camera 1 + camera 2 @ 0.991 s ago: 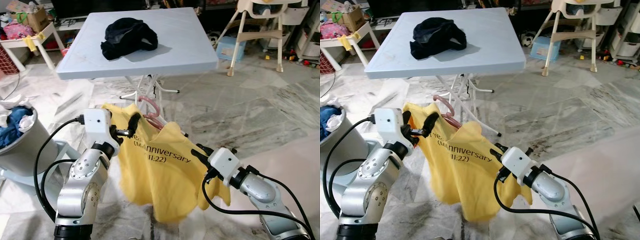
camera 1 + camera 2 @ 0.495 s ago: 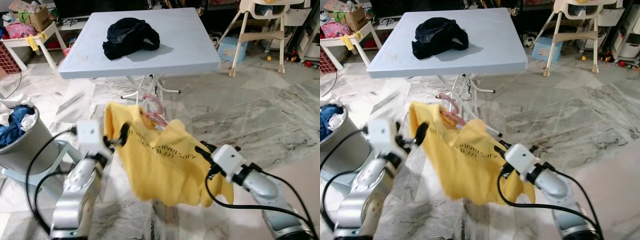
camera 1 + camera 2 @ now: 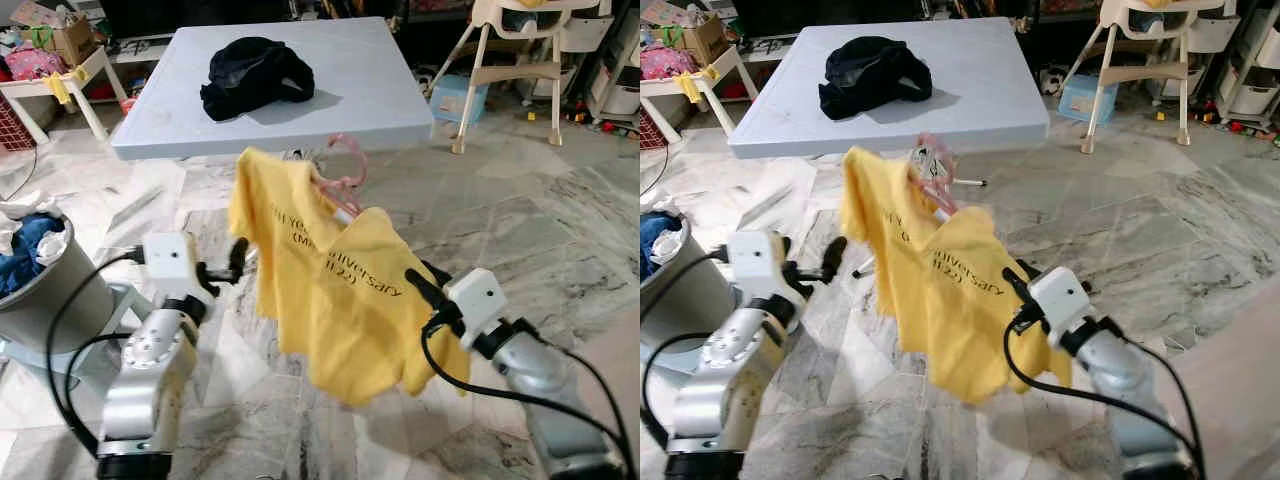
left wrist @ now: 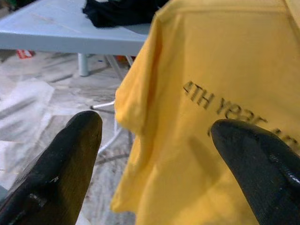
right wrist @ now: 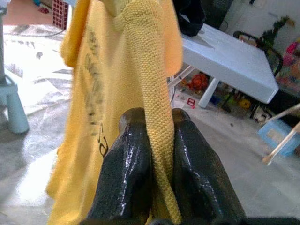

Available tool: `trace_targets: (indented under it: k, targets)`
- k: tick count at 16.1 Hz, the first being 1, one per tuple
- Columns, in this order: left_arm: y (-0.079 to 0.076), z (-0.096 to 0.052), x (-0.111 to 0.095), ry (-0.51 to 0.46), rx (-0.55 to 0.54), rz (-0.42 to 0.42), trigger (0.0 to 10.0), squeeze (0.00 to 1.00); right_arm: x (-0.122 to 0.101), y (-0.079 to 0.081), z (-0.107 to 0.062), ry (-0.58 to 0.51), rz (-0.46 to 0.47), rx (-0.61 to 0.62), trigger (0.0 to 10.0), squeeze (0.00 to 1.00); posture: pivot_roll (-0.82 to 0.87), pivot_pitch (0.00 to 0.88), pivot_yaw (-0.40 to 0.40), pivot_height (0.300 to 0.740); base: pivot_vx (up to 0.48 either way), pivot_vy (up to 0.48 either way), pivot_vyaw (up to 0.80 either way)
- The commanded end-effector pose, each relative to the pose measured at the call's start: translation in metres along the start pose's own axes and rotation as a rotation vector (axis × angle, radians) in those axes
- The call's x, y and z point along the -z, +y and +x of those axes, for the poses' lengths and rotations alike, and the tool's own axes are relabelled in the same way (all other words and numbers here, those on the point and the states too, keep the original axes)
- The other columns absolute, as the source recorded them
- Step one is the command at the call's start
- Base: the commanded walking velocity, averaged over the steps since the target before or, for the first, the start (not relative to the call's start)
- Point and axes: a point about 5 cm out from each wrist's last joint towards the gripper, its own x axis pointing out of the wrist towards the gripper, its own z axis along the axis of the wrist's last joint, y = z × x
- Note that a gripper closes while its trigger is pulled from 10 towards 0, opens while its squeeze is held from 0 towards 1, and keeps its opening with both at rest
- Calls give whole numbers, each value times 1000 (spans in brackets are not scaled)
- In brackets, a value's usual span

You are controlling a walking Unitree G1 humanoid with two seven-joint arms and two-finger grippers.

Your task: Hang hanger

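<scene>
Far left, a grey bin [image 3: 40, 290] of blue and white laundry stands on a pale blue stool. Beside it, the left gripper [image 3: 238, 258] is raised at mid-height, its two black fingers [image 4: 61, 164] spread wide and holding nothing; the wrist view shows the yellow shirt [image 3: 330, 290] just ahead of the gap, not touched by either finger. Centre: the shirt, printed with dark lettering, hangs in the air on a pink hanger [image 3: 342, 170] whose hook rises above the collar, in front of the near edge of the table [image 3: 400, 100]. A black garment [image 3: 255, 75] lies on the table toward its far left corner. Right: the right gripper [image 3: 420, 285] is clamped narrow on the shirt's right shoulder; in its wrist view a ribbed yellow hem [image 5: 157, 122] runs between the two closed fingers [image 5: 129, 173]. The shirt's lower hem hangs free above the floor. Far right, behind the table, a white high chair [image 3: 520, 60] stands next to a blue box [image 3: 460, 95].
</scene>
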Motion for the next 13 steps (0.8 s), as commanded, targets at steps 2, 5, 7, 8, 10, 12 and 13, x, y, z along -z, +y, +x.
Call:
trace_targets:
  k: [2,5,7,8,10,12,13]
  targets:
    - [-3,-2,5,17,10,5,10000,0,-9,10,3,-20,19,-17,10000,0,-83,80,53,740,0,0,-400]
    - [-1,2,1,-3,10,39,10000,0,-8,10,-1,2,11,-30,10000,0,-87,85,51,740,0,0,-800]
    - [3,6,-2,-11,2,40,10000,0,-8,5,-3,11,-15,-10,10000,0,-89,87,50,740,0,0,-800]
    - [4,8,-3,-10,-1,40,10000,0,-7,6,-4,19,-15,-16,10000,0,-94,89,52,740,0,0,-800]
    - [4,10,-2,-1,5,39,10000,0,-7,10,-5,22,-23,-25,10000,0,-96,93,55,740,0,0,-800]
    - [4,12,0,16,10,49,10000,0,-10,14,-6,1,-19,-31,10000,0,-98,96,59,740,0,0,-778]
    - [5,13,1,28,10,60,10000,0,-11,16,-6,-10,-15,-30,10000,0,-99,97,60,740,0,0,0]
